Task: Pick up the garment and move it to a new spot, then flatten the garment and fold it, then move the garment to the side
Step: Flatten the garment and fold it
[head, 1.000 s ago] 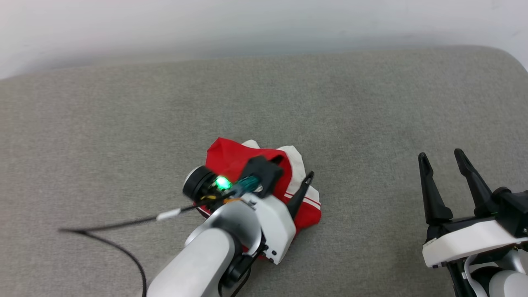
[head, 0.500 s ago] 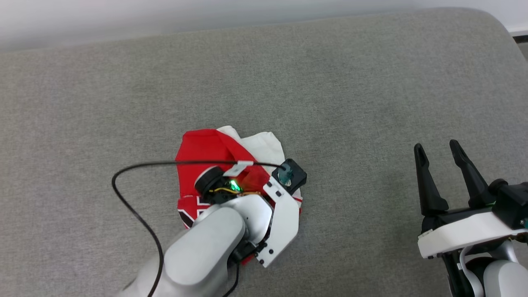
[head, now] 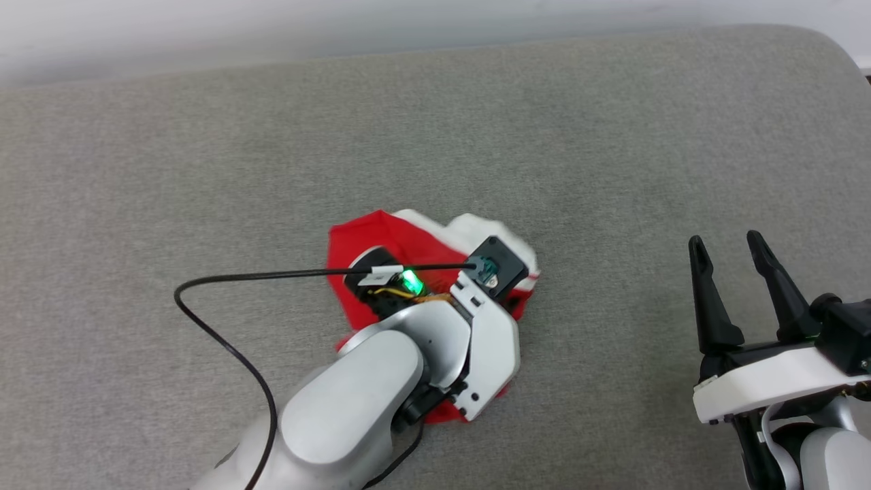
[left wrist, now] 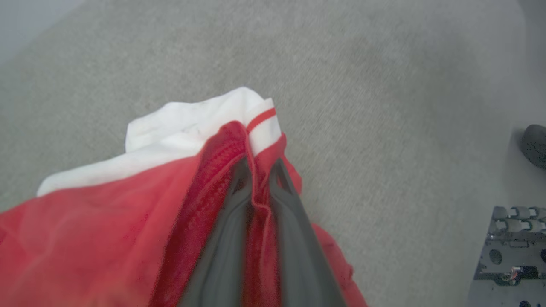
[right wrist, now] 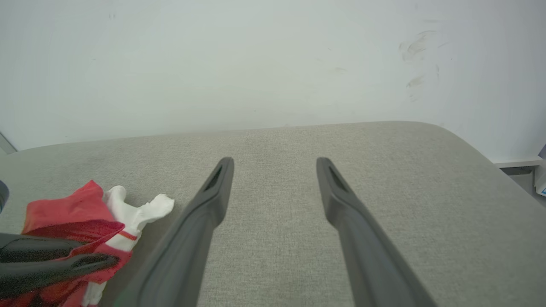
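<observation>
Folds of a crumpled red T-shirt (head: 360,238) with white sleeves and red-striped trim lie bunched near the middle of the grey fabric-covered desk (head: 612,136), partly under the left arm's pale wrist. The left claw (left wrist: 258,170) is clamped together on a red ridge of the shirt, with the white sleeve just beyond its tips. The right claw (head: 725,238) hovers well apart on the right, its fingers spread and holding nothing.

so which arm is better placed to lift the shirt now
Left: the left pincer is shut on a red fold of the garment; the right pincer stands open, apart from it.
</observation>
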